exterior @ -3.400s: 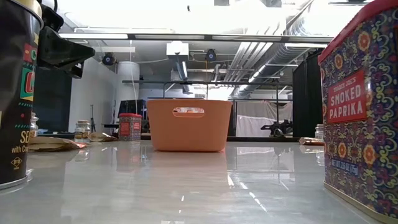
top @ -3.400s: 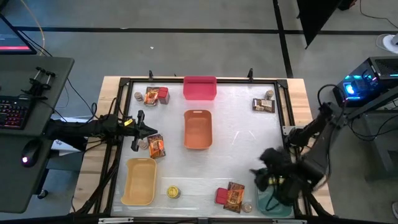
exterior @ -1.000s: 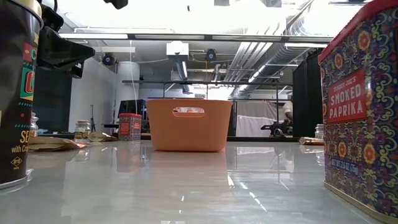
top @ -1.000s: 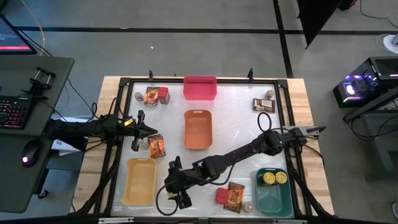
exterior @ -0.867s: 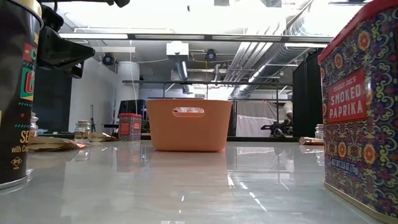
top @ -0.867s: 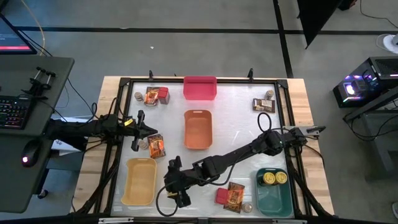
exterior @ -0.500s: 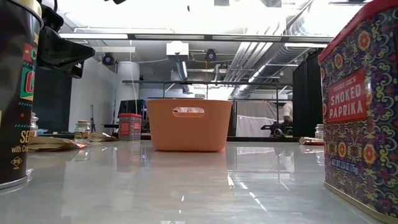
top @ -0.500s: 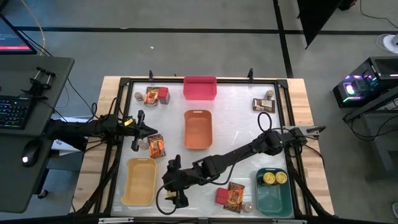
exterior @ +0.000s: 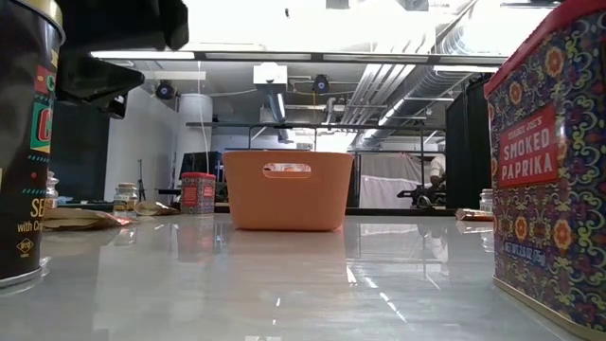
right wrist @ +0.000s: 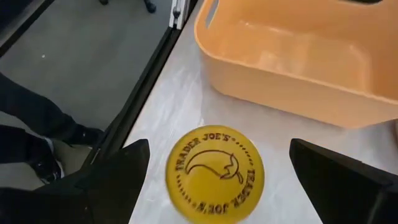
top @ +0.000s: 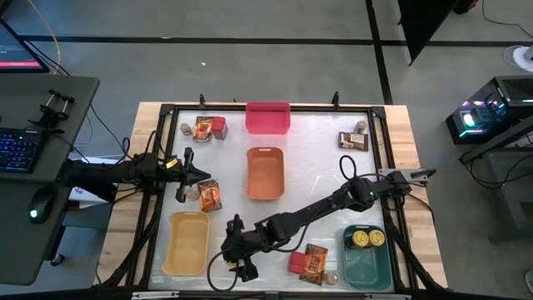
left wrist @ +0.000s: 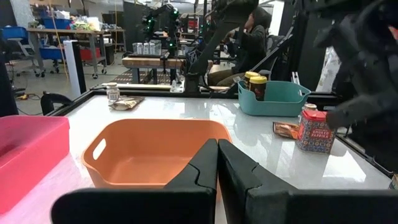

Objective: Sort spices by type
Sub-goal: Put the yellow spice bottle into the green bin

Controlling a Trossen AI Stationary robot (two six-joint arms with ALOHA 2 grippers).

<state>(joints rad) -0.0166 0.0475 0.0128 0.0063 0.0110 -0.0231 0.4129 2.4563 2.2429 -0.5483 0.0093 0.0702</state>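
At counter's left edge: left hand (top: 181,177) waits with fingers (left wrist: 205,168) pressed together, near a printed packet (top: 209,196).
Yellow bin (top: 186,242): just left of the right hand.
Front edge: right hand (top: 239,254) hovers spread wide over the yellow-topped tin (right wrist: 214,173), not gripping it.
Red box (top: 296,262): further right, beside another packet.
Teal bin (top: 366,265): holds two yellow-topped tins.

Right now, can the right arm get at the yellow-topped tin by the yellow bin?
Probably yes. The right gripper hangs directly over the yellow-topped tin, open, a finger on each side. The yellow bin stands apart from the tin, and nothing lies between.
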